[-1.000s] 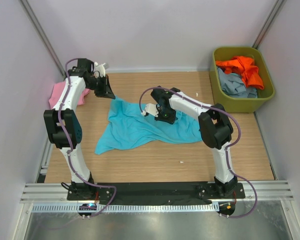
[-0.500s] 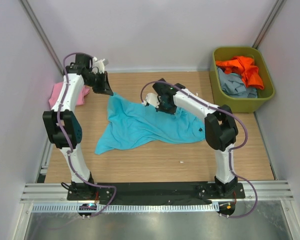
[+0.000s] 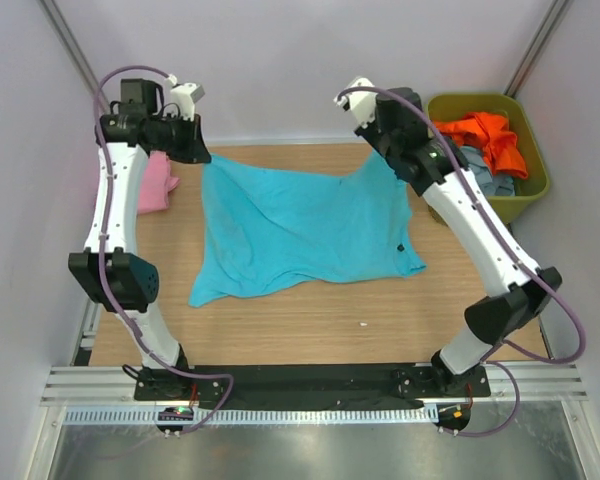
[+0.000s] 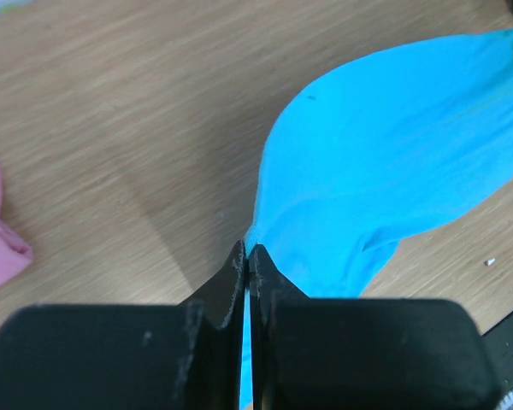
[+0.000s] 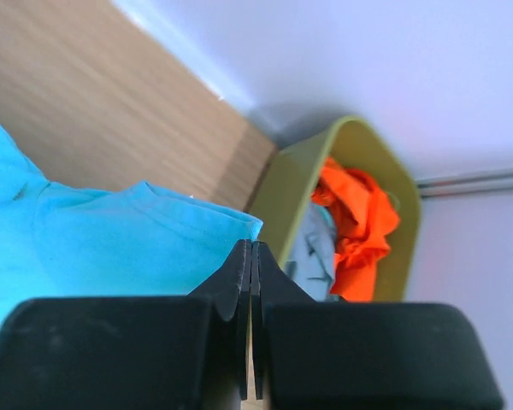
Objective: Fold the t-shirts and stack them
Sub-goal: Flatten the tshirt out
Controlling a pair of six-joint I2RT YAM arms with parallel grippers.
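Note:
The large turquoise t-shirt (image 3: 300,225) is stretched between my two grippers, its far edge lifted and its near part lying on the table. My left gripper (image 3: 202,155) is shut on its far left corner, and the left wrist view shows the jaws (image 4: 249,252) pinching turquoise cloth (image 4: 385,162). My right gripper (image 3: 385,155) is shut on its far right corner, and the right wrist view (image 5: 251,248) shows the shirt's hem (image 5: 111,248) at the tips. A pink t-shirt (image 3: 158,185) lies at the far left. Orange (image 3: 485,135) and grey-blue (image 3: 475,172) t-shirts lie in the bin.
The olive-green plastic bin (image 3: 435,185) stands at the far right corner, close to my right arm; it also shows in the right wrist view (image 5: 299,188). White walls enclose the table on three sides. A small white speck (image 3: 362,323) lies on the wood near the front.
Both grippers have risen and moved apart toward the back corners. The turquoise shirt, crumpled a second ago, is pulled out wide between them.

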